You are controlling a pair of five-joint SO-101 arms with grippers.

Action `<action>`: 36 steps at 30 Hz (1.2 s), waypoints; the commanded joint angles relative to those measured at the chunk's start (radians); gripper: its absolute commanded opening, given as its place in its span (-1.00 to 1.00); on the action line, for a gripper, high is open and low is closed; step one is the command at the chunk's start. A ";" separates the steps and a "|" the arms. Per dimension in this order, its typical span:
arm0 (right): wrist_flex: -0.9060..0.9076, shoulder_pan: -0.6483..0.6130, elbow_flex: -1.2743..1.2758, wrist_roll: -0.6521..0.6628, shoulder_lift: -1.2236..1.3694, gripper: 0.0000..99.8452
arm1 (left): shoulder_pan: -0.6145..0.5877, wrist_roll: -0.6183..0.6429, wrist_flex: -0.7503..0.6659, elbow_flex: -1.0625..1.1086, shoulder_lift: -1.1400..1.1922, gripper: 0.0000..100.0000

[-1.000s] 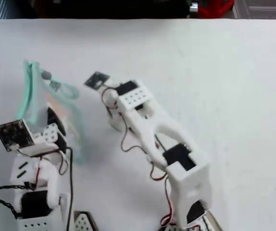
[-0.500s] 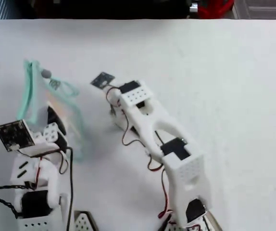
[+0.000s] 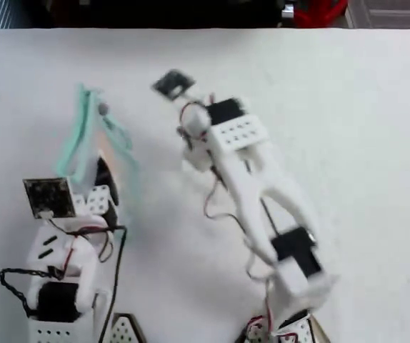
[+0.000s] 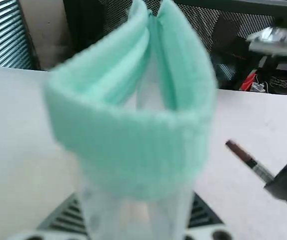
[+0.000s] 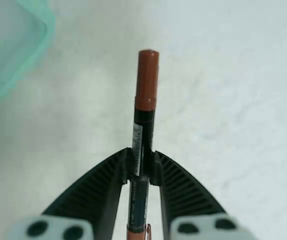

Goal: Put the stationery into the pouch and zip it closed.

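The white worktop (image 3: 348, 107) carries both arms, and the task's things are held up off it rather than lying on it. The pouch (image 4: 133, 125) is the larger of the two: a clear, floppy body with a mint-green fabric band round its mouth, standing upright with the mouth gaping. The left gripper (image 4: 133, 220) is closed on the clear lower part, which runs down between its jaws. Being soft and thin, the pouch will likely sag or fold if it is pushed from the side. The band looks like the firmest place to steady it, and zipping will probably need one end pinned while the pull is drawn along. To the right of it in the high view, near but apart, the right gripper (image 5: 141, 162) is clamped tight on a brown-capped pen (image 5: 146, 90). It grips the black barrel about midway, with the capped end sticking out ahead over bare worktop and a corner of the pouch off to one side. The pen is stiff, light and smooth, so it could swivel or slip in the jaws, and a mid-barrel hold suits it. It is not yet inside the pouch.
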 commanded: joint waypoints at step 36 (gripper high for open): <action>-0.552 -0.321 0.299 -0.333 -0.952 -0.96 | 0.467 -0.180 -0.184 0.110 -0.012 -0.77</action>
